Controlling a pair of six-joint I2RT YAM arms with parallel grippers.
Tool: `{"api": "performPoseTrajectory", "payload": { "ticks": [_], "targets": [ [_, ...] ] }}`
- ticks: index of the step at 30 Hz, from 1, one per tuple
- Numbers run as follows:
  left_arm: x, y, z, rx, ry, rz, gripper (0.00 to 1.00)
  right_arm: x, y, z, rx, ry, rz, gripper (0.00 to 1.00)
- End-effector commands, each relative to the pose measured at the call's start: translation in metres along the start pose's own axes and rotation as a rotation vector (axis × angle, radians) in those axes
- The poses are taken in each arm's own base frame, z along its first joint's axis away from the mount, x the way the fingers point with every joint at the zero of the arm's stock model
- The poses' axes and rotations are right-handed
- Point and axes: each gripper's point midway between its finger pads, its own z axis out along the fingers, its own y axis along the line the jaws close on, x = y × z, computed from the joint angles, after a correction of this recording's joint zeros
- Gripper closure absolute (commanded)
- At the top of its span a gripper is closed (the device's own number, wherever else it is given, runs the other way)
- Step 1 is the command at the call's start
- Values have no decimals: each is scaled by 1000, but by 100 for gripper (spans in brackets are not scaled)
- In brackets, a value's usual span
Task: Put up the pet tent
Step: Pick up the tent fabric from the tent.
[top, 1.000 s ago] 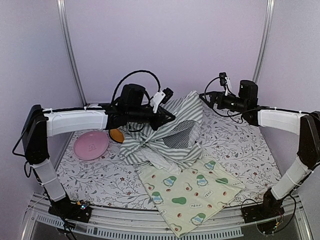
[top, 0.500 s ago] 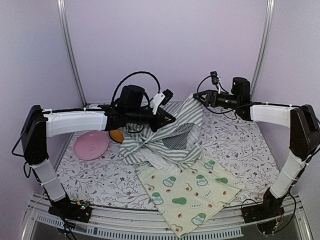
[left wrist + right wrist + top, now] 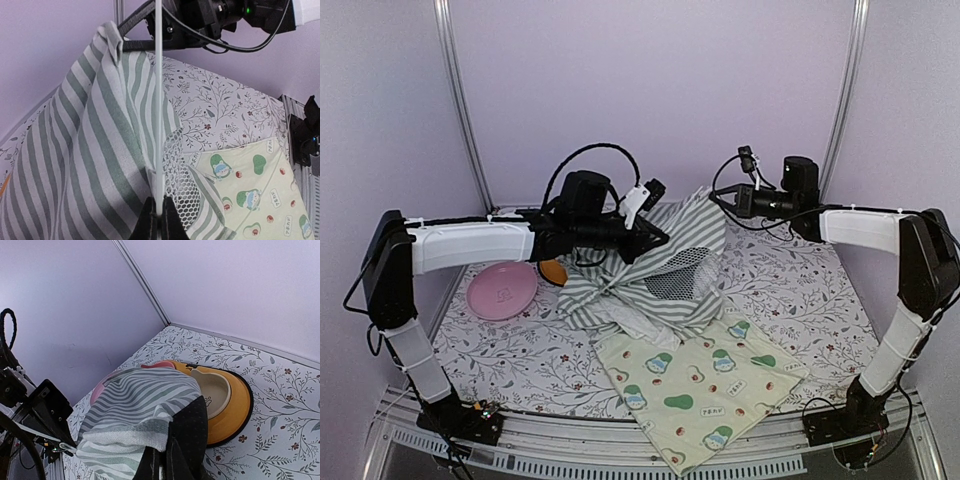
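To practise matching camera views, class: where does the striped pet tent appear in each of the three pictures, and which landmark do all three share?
Top external: pet tent at the centre, between the two arms.
Left wrist: fills the left half, its striped fabric rising to a peak.
Right wrist: lower centre-left, in front of the orange bowl.
Shared landmark: floral table cover.
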Motion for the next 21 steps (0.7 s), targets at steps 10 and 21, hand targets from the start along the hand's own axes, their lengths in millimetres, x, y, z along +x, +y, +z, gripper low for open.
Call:
{"api": "performPoseTrajectory", "payload": {
  "ticks": [10, 21],
  "targets": [
    [41, 20, 0, -87, 186, -109, 100, -82, 31, -35, -90, -178, -7, 100],
    [45, 23, 6, -90, 209, -93, 100, -99, 13, -30, -24, -111, 114, 100]
  ]
}}
